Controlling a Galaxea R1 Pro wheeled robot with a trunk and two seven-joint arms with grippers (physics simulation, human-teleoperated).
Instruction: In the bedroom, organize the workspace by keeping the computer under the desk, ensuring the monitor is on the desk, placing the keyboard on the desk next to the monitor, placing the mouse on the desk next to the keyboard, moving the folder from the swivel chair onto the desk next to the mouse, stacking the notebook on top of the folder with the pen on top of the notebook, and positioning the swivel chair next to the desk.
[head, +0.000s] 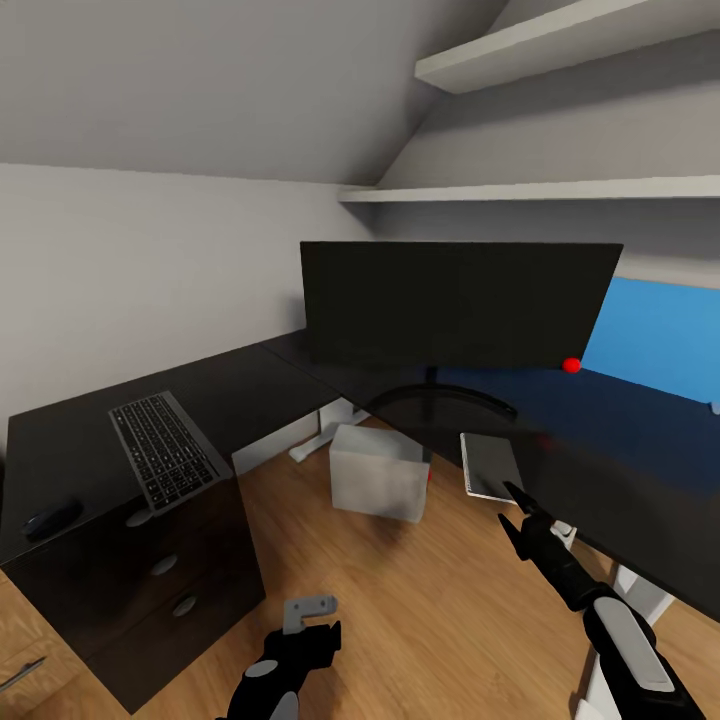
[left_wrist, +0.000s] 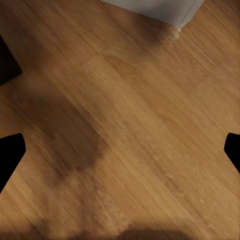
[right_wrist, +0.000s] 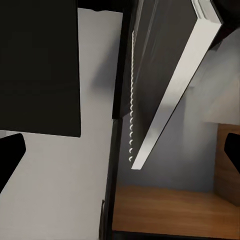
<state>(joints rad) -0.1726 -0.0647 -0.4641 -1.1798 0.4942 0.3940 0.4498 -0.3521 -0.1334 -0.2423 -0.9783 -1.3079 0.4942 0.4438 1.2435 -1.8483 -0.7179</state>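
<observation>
Left end effector (head: 312, 625), low centre frame, fingers spread over bare wooden floor (left_wrist: 130, 150), holding nothing. Right end effector (head: 518, 512), lower right, fingers apart at the grey spiral-bound notebook (head: 491, 465) on the black L-shaped counter's (head: 640, 470) edge, probably lining up a grasp. Beyond: grey computer box (head: 380, 472) underneath; dark keyboard (head: 165, 448) and mouse (head: 50, 519) left; wide black monitor (head: 455, 303) centre.

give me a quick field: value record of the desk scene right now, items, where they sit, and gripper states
monitor: upright on the desk, in the corner
keyboard: on the desk's left wing
mouse: on the desk, at the keyboard's near end
notebook: flat at the desk's front edge, before the monitor
computer: on the wood floor under the desk
right gripper: open, just short of the notebook
left gripper: open, low over the floor
</observation>
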